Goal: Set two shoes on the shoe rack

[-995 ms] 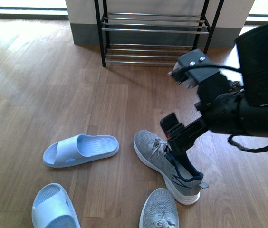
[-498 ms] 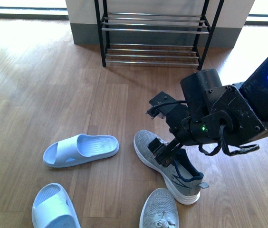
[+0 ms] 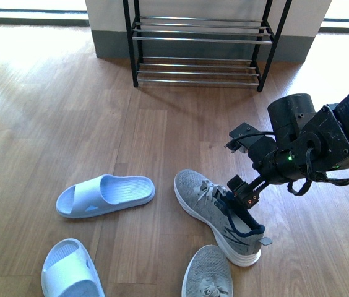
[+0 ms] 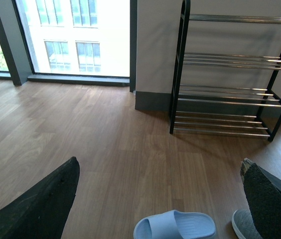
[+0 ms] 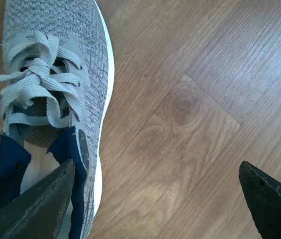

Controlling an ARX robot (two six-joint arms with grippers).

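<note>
**Right gripper poised over grey sneaker; rack holds no shoes**

A pale blue slide (image 3: 105, 195) and a second slide (image 3: 70, 271) are seen lying on the left of the wooden floor (image 3: 51, 111), the second nearest the robot. The left gripper (image 4: 159, 164) appears only in its own wrist view. It is held high and turned toward the rack, its fingers spread wide with nothing between them.

The shoe rack (image 3: 202, 43) stands at the floor's far edge against the wall, and no shoe is seen on its chrome bars. A grey sneaker (image 3: 219, 215) lies right of centre on its sole, toe pointed roughly toward the rack, with a second sneaker (image 3: 207, 272) just beside its heel and nearer the robot.

The sneaker is judged light. Its knit upper is likely to give under pressure, while its white sole should be firmer. The loose laces (image 5: 36, 94) could snag, so the navy collar (image 5: 11, 159) or the side wall at the heel is judged the surest hold, with one finger inside the opening.

The right arm is reached in from the right and bent downward, bringing the right gripper (image 3: 244, 192) just above the collar. Its fingers are parted and nothing is clasped. One is placed over the shoe's opening edge, the other out over bare floor.
</note>
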